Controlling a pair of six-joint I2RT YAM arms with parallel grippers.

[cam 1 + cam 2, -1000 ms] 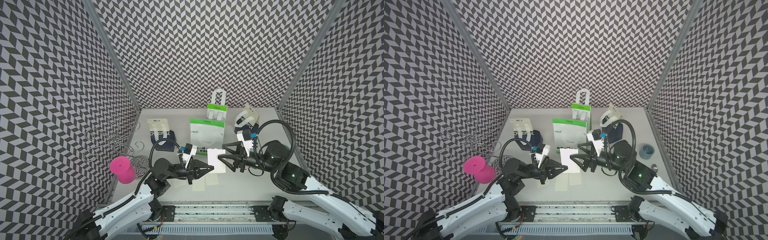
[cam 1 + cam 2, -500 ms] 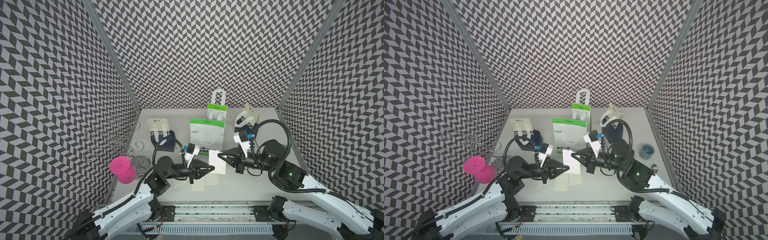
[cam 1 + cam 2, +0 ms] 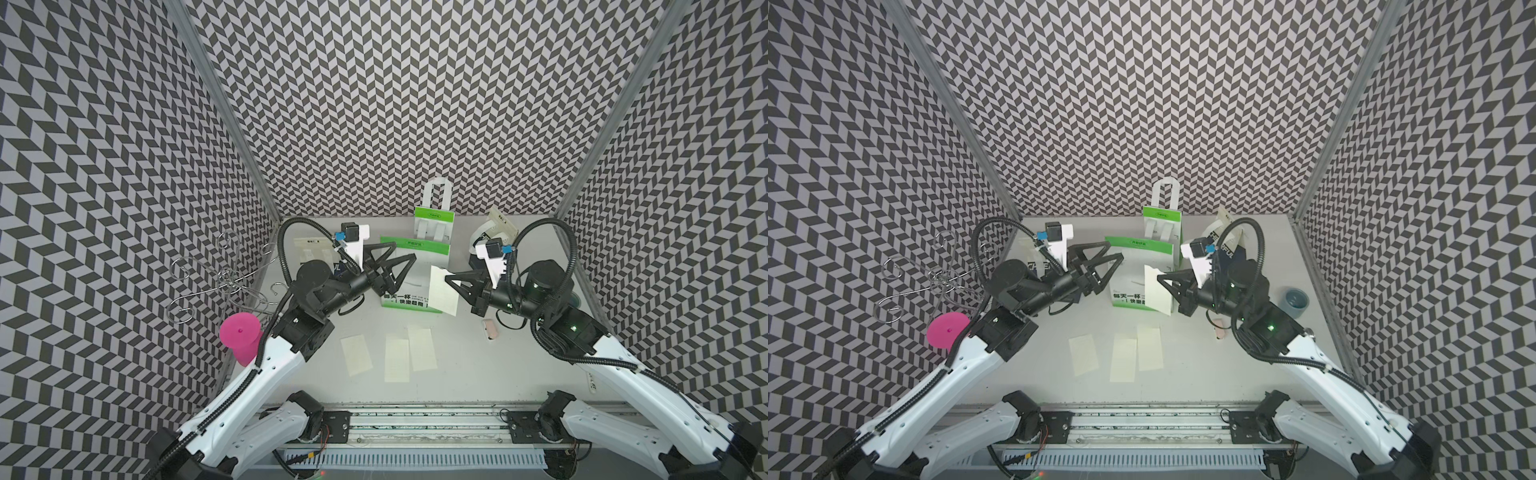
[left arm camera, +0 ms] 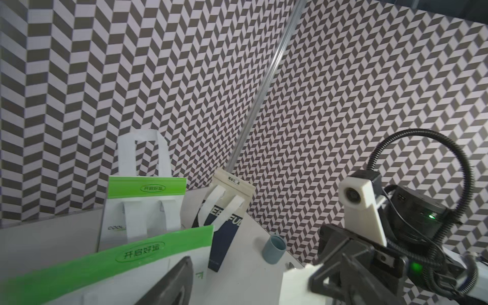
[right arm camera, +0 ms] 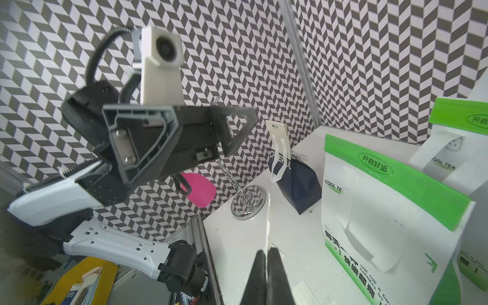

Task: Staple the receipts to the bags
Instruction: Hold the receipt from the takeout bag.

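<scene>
My right gripper (image 3: 449,276) is shut on one of the receipts (image 3: 443,291), which hangs in front of the nearer green-and-white bag (image 3: 409,270). The right wrist view shows the shut fingertips (image 5: 260,266) with the slip edge-on between them. My left gripper (image 3: 403,252) stands open at that bag's upper left corner, holding nothing. Both of its fingers (image 4: 169,282) show in the left wrist view. A second green bag (image 3: 434,224) stands behind. One navy bag (image 3: 494,232) is at the back right. Another navy bag (image 3: 313,249) is partly hidden behind my left arm. Three receipts (image 3: 397,359) lie flat near the front.
A small pinkish object (image 3: 491,330) lies under my right arm. A pink cup (image 3: 241,336) and a wire hook stand (image 3: 220,278) are at the left edge. A blue-grey cup (image 3: 1296,303) sits by the right wall. Patterned walls close in three sides.
The right gripper shut on the receipt that the left gripper held. The left gripper then opened, let go and moved back and left to the bag's corner. The right gripper carried the receipt to the bag's front.
</scene>
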